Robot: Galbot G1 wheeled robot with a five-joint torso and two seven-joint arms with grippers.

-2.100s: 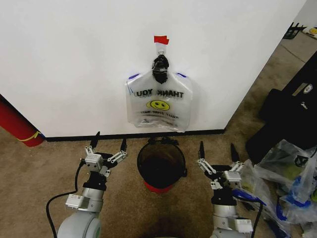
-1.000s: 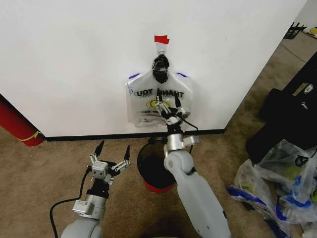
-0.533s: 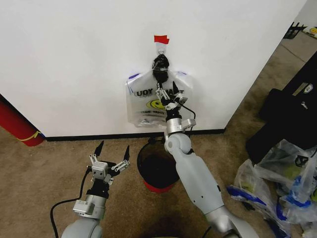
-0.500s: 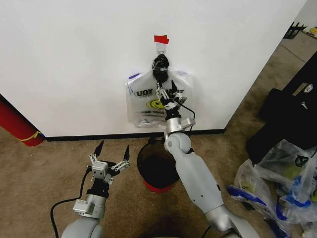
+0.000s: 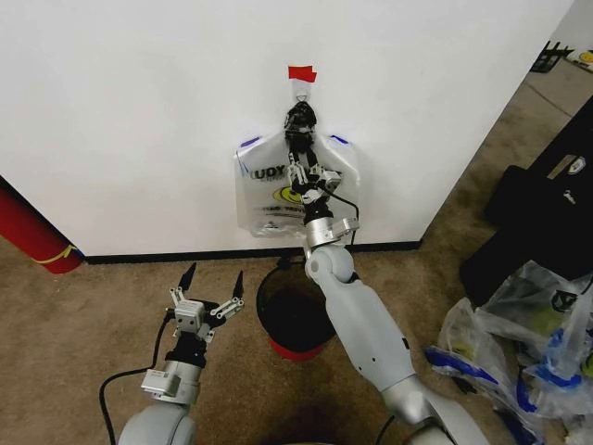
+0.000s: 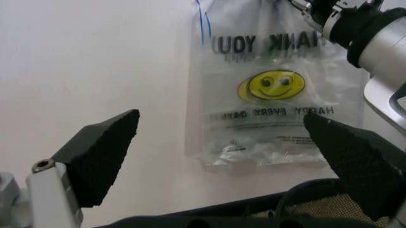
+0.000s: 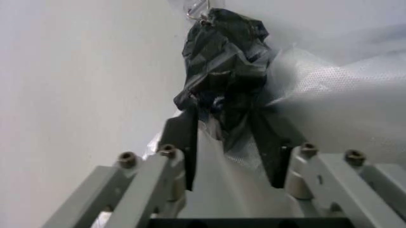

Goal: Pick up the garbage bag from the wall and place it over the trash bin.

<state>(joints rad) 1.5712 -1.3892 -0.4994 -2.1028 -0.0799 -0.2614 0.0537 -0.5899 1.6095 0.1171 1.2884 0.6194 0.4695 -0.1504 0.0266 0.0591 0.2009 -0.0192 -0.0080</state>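
— Right gripper [image 5: 297, 163]?
— Raised to the wall, fingers parted around the garbage bag [image 5: 269, 190] just under its black knot [image 7: 223, 57].
— Left gripper [image 5: 211, 281]?
— Spread wide, low beside the trash bin [image 5: 298, 315].

Smooth grey arms — black cables; silver linkages with brass screws, black jaws.

garbage bag [image 5: 269, 190]: thin, translucent, whitish; blue handle edges, black "THANK YOU" lettering, yellow smiley; hangs flat against the white wall, its top gathered under a black bunch.
trash bin [image 5: 289, 320]: small, round, black wire mesh with a red base; upright on the carpet, directly below the bag, mouth uncovered.
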